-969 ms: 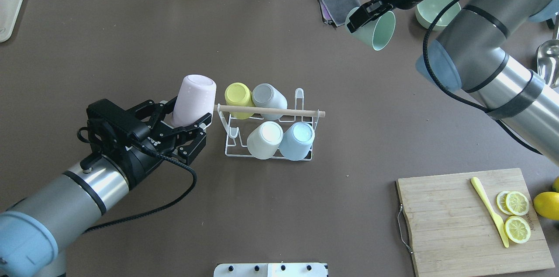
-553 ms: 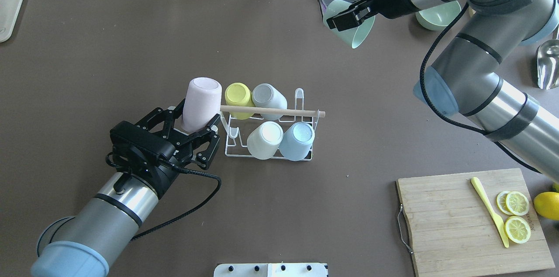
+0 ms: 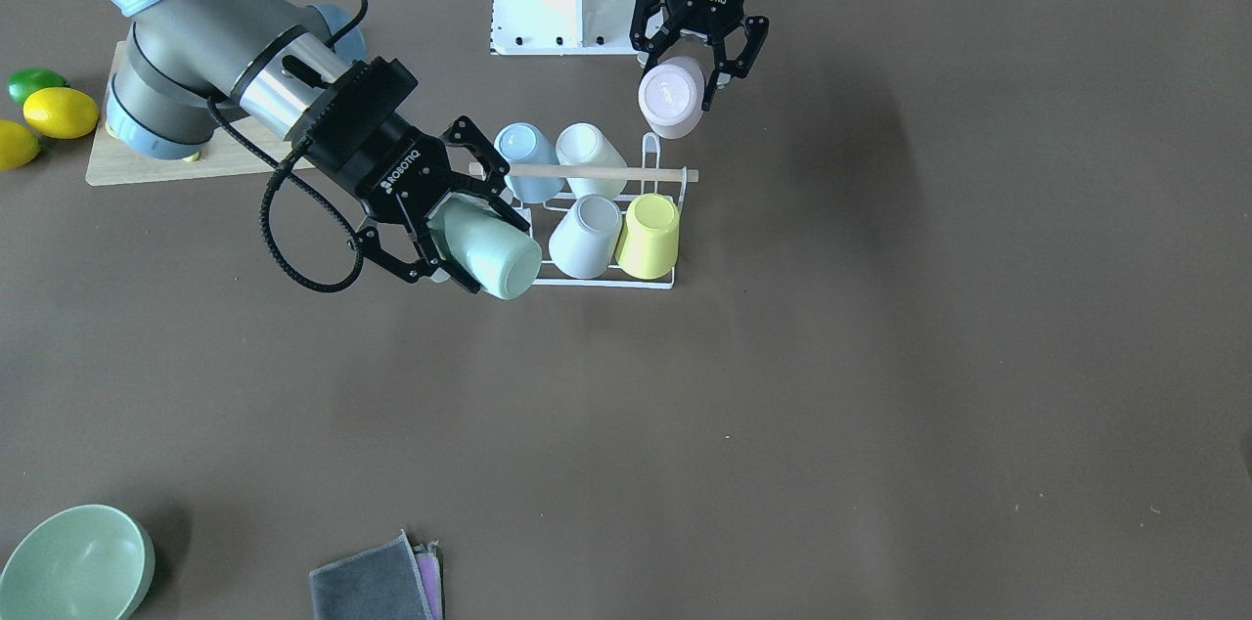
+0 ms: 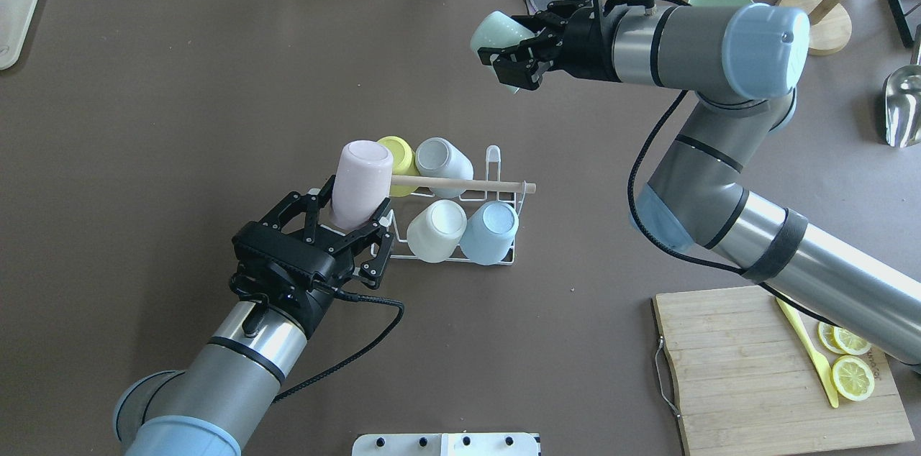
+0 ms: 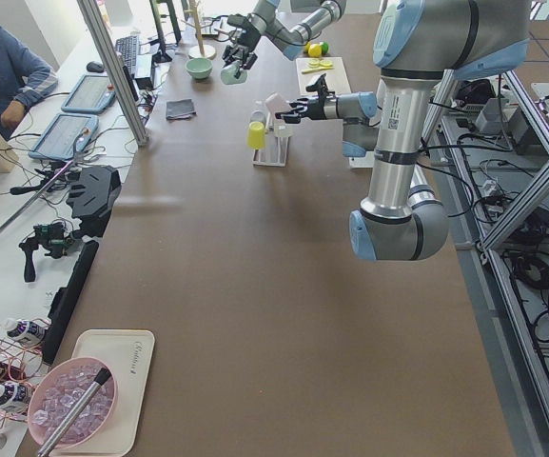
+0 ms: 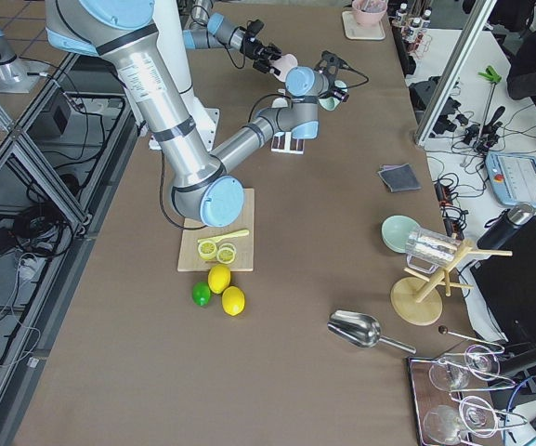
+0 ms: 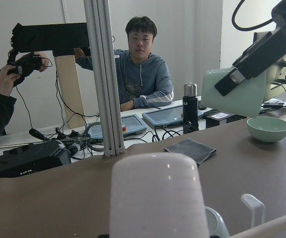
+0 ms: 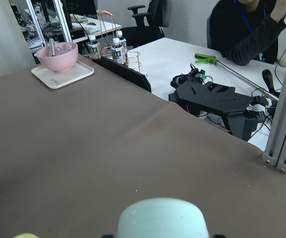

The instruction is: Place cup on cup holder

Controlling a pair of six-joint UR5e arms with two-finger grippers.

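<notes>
The cup holder is a white wire rack with a wooden rod across its top. It carries yellow, grey, white and blue cups upside down. My left gripper is shut on a pink cup, bottom up and tilted, at the rack's left end, over the rod's tip. It also shows in the front view. My right gripper is shut on a mint green cup, held in the air beyond the rack's far side. In the front view this mint green cup shows beside the rack.
A wooden cutting board with lemon slices and a yellow knife lies at the front right. A mint bowl, a grey cloth, a metal scoop and a wooden stand are at the far right.
My left gripper has moved right with the pink cup, up to the rack's left end. My right arm has swung left with the mint cup, which has turned over.
</notes>
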